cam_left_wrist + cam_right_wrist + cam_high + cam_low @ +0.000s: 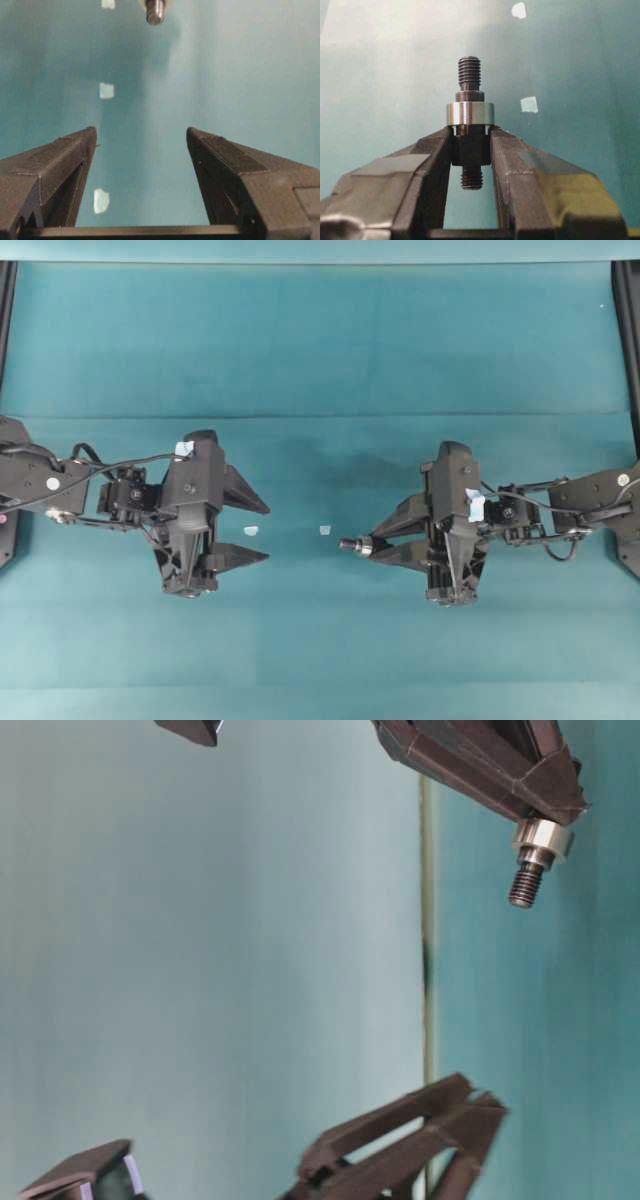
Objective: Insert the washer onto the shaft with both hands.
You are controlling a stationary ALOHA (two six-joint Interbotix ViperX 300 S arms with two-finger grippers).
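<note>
Both grippers hung above the table, facing each other across its middle. The right gripper (385, 545) had its fingers (432, 150) closed on the thick middle of the shaft (470, 85), holding it clear of the surface. The left gripper (250, 530) stood with its jaws wide apart and nothing between them; in the left wrist view only cloth and pale tape scraps showed in the gap between its two fingertips (80, 145).

The washer (470, 113) sat on the shaft, ringing it just beyond the right fingertips and touching their ends, a bright band around the darker pin.

The table (320, 350) was covered in plain teal cloth with faint horizontal folds across it, lit more palely on one side in the wrist views. Two small pale-blue tape scraps (250, 530) lay on the cloth between the grippers, near the middle. Dark frame rails (625, 330) ran along the left and right edges of the overhead view. Little else of the room showed.

The shaft's long axis lay in line with the right gripper's fingers. Its threaded end pointed away from that gripper, toward the left one, and appeared at the top of the left wrist view, end-on and well apart from the open fingers. The other threaded end sat back between the right fingers.
</note>
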